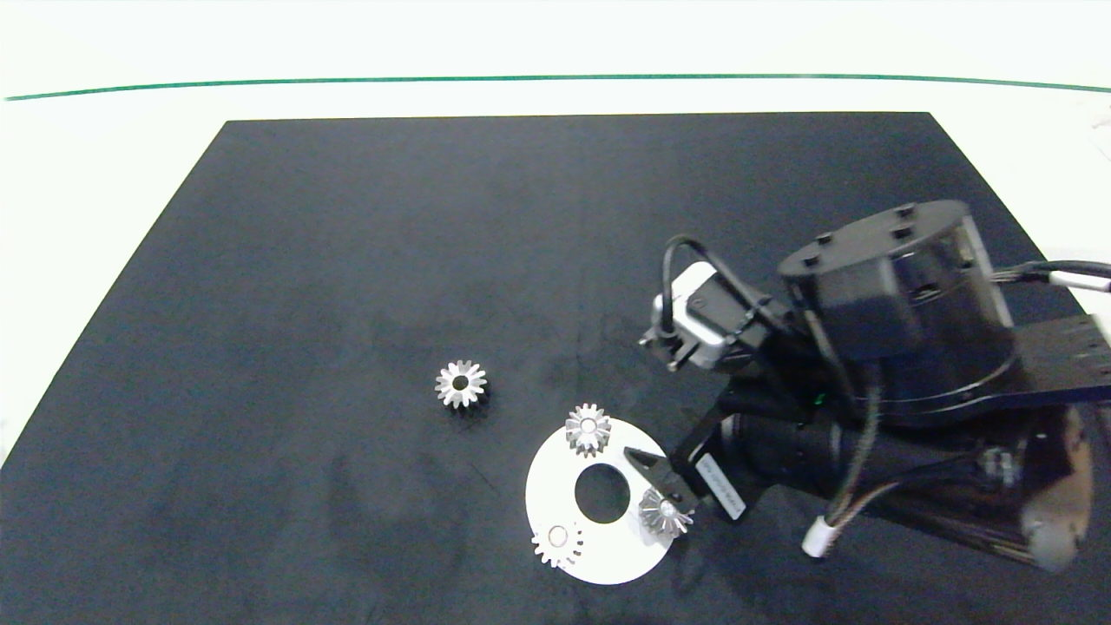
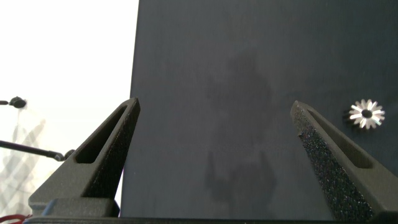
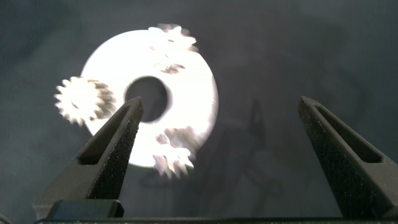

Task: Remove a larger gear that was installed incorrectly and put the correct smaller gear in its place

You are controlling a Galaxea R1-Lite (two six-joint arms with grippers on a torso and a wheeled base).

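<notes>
We held the right end effector (image 1: pixel 661 488), fingers apart, over the white disc (image 1: pixel 555 495) to straddle its larger gear (image 1: pixel 666 513); the smaller gear (image 1: pixel 461 384) waited beside the disc.

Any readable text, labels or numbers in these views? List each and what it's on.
No text can be read in any view.
White label on the right arm, just behind the right hand: it carries print, too small to read.
White disc, the gears and the black mat: no markings visible.
</notes>
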